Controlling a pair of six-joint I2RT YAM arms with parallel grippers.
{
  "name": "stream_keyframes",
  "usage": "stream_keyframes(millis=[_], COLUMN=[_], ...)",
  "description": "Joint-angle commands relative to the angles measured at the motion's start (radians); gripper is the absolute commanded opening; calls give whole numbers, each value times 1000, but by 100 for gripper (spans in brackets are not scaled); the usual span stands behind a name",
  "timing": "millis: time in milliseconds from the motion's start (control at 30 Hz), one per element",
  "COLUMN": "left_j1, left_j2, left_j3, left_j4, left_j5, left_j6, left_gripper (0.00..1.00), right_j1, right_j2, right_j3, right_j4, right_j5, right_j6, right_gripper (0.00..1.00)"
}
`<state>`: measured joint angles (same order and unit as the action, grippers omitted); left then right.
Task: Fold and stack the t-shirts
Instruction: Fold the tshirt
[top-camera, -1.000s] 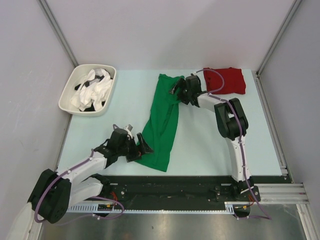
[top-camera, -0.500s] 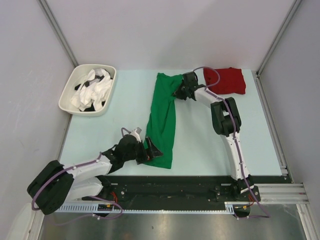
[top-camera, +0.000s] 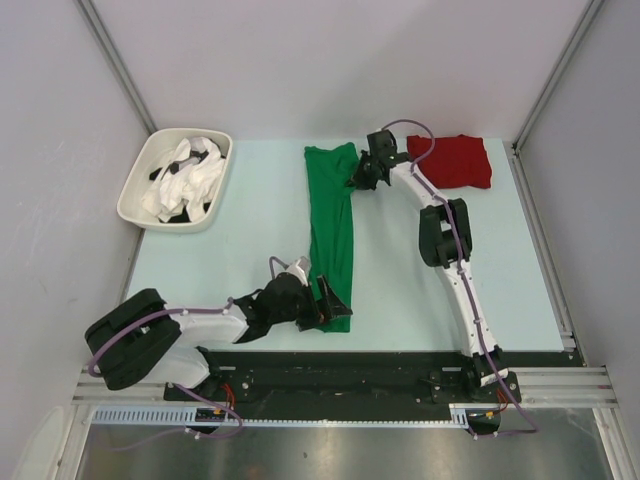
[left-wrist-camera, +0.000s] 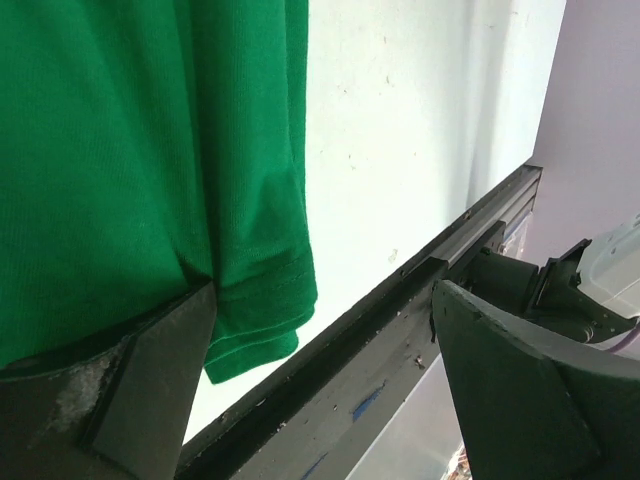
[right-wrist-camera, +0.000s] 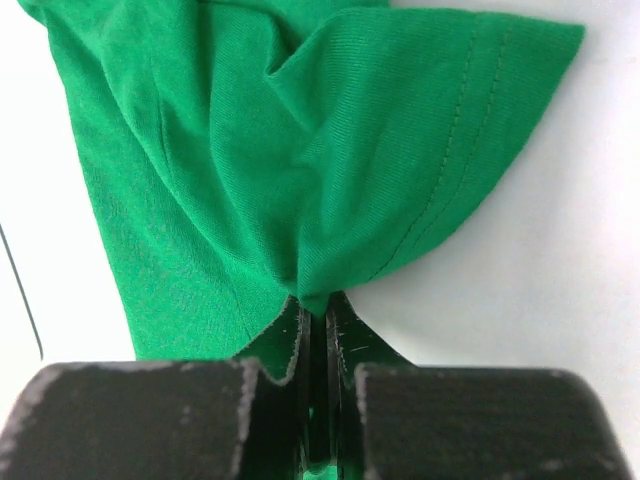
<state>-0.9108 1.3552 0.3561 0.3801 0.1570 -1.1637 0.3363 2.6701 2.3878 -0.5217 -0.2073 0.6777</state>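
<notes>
Green shirt (top-camera: 331, 240) lies as long strip mid-table. Right gripper (right-wrist-camera: 313, 318) pinches far edge; left gripper (left-wrist-camera: 320, 350) spread wide at near hem. Close left before lifting, keep cloth taut.

A pale mint table (top-camera: 250, 260) sits in a booth of plain grey-white walls (top-camera: 330, 60), with metal posts (top-camera: 115, 65) slanting up at the back corners. A white tub (top-camera: 135, 195) of what may be white and dark cloth stands at the far left corner. A black rail (top-camera: 340, 375) runs along the near edge, brushed metal floor (top-camera: 350, 450) below. Light is even and soft.
</notes>
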Motion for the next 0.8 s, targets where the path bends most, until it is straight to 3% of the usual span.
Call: stream_keyframes(millis=[0, 67, 100, 167, 233, 267, 600, 767], left_j1=[-53, -53, -53, -53, -51, -51, -43, -34], left_j2=[38, 18, 9, -40, -89, -144, -556, -603], left_j3=[-22, -5, 1, 24, 32, 32, 37, 53], left_j4=[-179, -216, -236, -323, -401, -424, -757, -836], left_j5=[33, 20, 10, -35, -63, -88, -270, -300], left_j6=[-39, -30, -22, -5, 1, -2, -16, 10], left_gripper=[96, 96, 96, 97, 97, 97, 99, 99], right_j1=[-88, -91, -89, -80, -66, -66, -68, 1], right_j2=[54, 53, 48, 24, -39, -61, -465, -740], right_j3=[42, 42, 30, -14, -117, -146, -680, -1098], right_j4=[-55, -54, -55, -16, 26, 58, 172, 253], right_j5=[92, 54, 40, 8, 20, 31, 63, 66], right_j6=[-98, -113, -118, -127, -125, -122, -84, -66], right_gripper=[0, 7, 30, 41, 71, 97, 100, 100])
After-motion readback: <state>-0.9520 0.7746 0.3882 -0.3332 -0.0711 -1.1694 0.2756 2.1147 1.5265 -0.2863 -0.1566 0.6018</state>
